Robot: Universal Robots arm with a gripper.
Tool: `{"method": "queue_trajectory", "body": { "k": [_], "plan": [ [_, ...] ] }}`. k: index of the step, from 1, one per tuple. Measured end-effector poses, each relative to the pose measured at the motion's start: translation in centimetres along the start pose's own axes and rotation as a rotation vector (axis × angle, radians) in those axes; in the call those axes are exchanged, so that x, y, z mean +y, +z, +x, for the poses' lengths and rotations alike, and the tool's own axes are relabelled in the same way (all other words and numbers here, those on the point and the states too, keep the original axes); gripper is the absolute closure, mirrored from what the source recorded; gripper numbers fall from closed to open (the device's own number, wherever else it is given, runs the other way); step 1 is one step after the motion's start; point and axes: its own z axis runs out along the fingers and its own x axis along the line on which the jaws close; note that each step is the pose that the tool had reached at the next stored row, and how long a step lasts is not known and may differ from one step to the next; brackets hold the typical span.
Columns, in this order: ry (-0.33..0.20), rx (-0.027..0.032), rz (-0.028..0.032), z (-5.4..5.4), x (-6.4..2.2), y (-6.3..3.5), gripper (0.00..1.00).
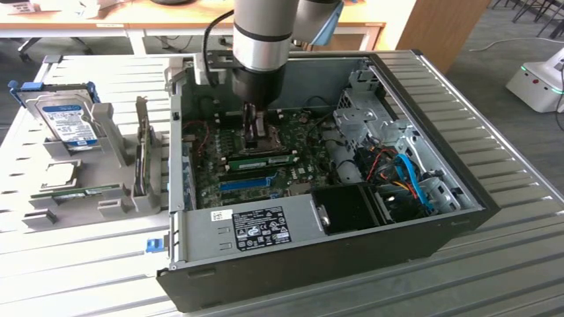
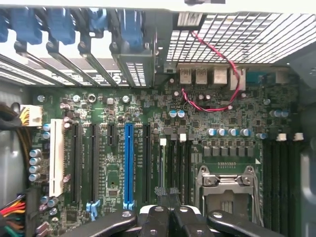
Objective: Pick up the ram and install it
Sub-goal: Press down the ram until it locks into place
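**Ram in its slot, tool clenched above it**

Tool (image 2: 170,217) first: its black fingers are pressed together, and no stick can be seen clamped between them. In the exterior view the tool (image 1: 255,140) hangs low inside the open black computer case (image 1: 308,264).

Just beyond the fingertips the long, thin green ram stick (image 2: 162,168) stands edge-up in one of the black memory slots (image 2: 180,168). It lies between the long blue expansion slot (image 2: 129,163) and the square metal processor socket (image 2: 227,190). From outside, the ram (image 1: 264,159) lies directly below the tool.

Whether the tips touch its upper edge I cannot tell.

I judge the step to be seating. A further push would need straight-down pressure along the slot until the small white latch (image 2: 163,141) closes.

Farther off, a second green stick (image 1: 86,193) rests in the grey parts holder on the ribbed metal table (image 1: 511,277).
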Motion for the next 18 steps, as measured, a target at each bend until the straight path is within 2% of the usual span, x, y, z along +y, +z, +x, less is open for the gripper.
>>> {"method": "queue_trajectory", "body": {
  "k": [18],
  "plan": [
    [0.000,0.0003,-0.0016,-0.1,0.17,-3.89,0.89]
  ]
}}
